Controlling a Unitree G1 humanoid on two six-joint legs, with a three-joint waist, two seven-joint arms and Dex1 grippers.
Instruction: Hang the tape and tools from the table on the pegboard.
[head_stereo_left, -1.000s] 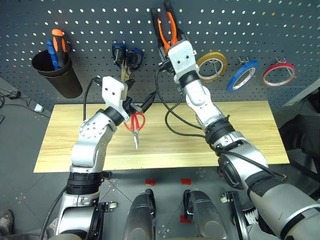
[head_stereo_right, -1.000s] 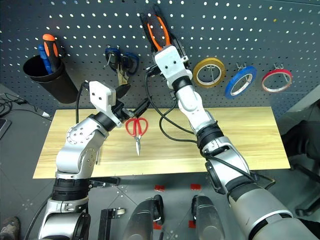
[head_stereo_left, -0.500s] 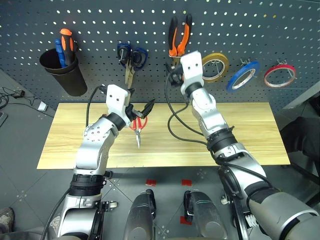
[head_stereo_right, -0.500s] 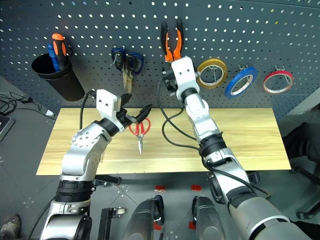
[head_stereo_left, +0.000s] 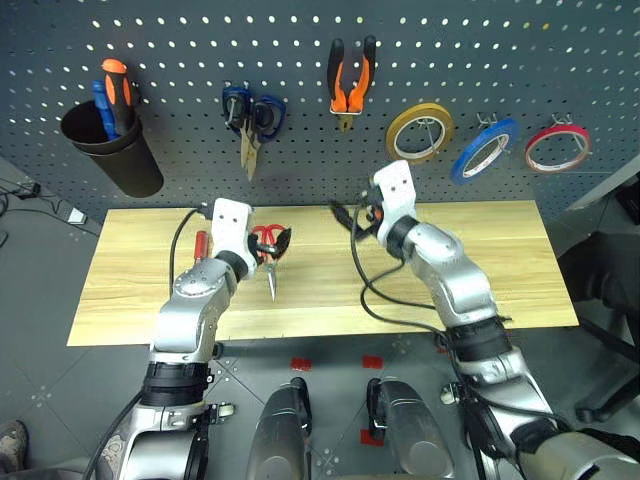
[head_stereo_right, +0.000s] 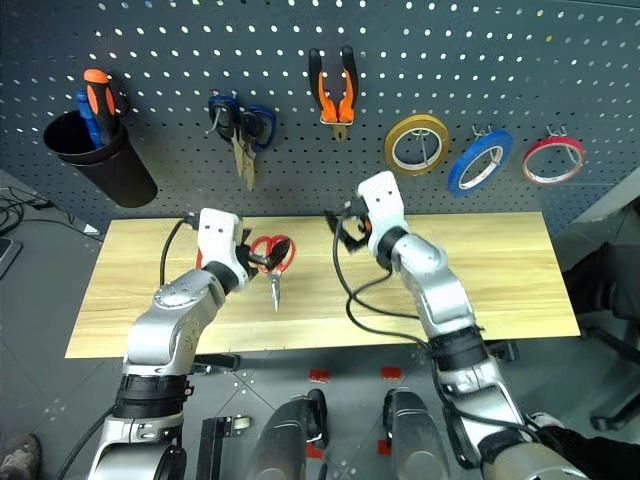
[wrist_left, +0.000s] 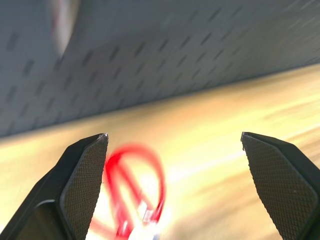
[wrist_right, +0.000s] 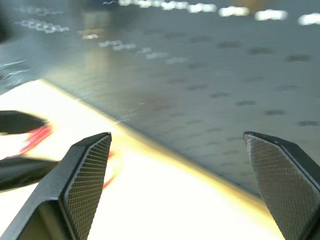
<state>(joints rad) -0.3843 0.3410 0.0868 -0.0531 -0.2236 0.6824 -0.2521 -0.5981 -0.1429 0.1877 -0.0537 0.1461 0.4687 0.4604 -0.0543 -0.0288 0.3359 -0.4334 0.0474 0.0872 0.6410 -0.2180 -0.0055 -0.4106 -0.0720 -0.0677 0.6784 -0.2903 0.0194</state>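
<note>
— Scissors: where are yours?
— Flat on the tabletop, left of centre; your left gripper poised over the red loops, jaws apart.
— Right gripper?
— Jaws apart, empty.

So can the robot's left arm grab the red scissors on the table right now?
Probably yes. The left gripper is open right at the loops of the red scissors, which lie flat on the table. Nothing lies on the scissors or between them and the fingers, and the right gripper is off to the side.
</note>
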